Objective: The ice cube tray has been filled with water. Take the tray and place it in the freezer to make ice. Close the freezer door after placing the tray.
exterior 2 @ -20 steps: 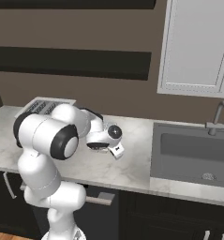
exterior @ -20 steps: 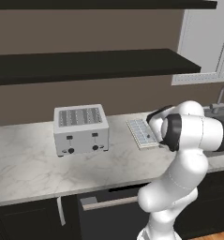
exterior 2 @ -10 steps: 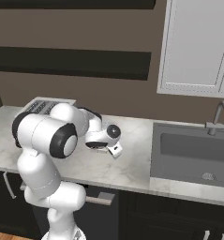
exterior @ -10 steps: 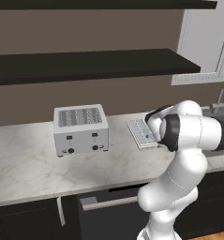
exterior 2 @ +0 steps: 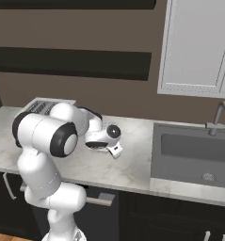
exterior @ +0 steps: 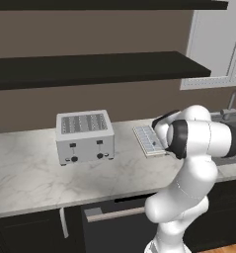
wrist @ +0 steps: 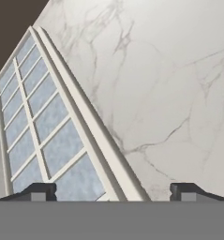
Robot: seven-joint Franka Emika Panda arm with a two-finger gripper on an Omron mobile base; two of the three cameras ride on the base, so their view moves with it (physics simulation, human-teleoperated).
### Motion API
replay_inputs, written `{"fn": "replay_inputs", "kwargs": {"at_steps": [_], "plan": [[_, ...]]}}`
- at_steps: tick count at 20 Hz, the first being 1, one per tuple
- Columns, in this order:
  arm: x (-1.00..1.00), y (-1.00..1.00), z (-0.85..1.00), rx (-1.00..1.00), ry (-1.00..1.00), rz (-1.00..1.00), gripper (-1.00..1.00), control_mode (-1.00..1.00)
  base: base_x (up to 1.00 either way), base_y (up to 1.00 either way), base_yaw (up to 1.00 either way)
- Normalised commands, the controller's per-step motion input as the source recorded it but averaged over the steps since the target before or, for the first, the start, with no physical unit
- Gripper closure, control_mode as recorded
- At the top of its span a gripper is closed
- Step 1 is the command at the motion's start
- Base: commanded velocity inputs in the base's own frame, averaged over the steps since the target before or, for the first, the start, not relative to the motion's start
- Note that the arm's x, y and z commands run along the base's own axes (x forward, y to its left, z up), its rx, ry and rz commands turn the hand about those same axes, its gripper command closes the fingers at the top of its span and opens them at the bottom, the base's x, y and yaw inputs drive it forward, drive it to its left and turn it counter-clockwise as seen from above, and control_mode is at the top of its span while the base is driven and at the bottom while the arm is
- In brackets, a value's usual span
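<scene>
A silver toaster point(exterior: 85, 136) with slots across its top is sitting on the white marble counter point(exterior: 35, 173), its two dials and levers facing forward; its top point(exterior 2: 44, 106) is also peeking out at the left of the right base view. Two dark shelves point(exterior: 90, 66) are running along the brown wall above it. A steel sink point(exterior 2: 191, 155) is lying sunk in the counter to the right, with a faucet point(exterior 2: 220, 117) rising behind it. A white wall cabinet point(exterior 2: 198, 44) is hanging above the sink. Dark cabinet fronts and a drawer with a long handle point(exterior: 114, 215) are lining the space under the counter.
</scene>
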Motion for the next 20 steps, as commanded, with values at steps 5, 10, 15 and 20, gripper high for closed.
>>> {"fn": "replay_inputs", "kwargs": {"at_steps": [5,10,15,20], "plan": [[0.00,0.28,-0.27,-0.01,0.00,0.00,1.00,-1.00,0.00,0.00,0.00],[0.00,0.01,0.00,0.00,0.00,0.00,1.00,-1.00,0.00,0.00,0.00],[-0.01,0.00,0.00,0.00,0.00,0.01,1.00,-1.00,0.00,0.00,0.00],[-0.02,0.00,0.26,0.00,0.00,0.06,1.00,-1.00,0.00,0.00,0.00]]}}
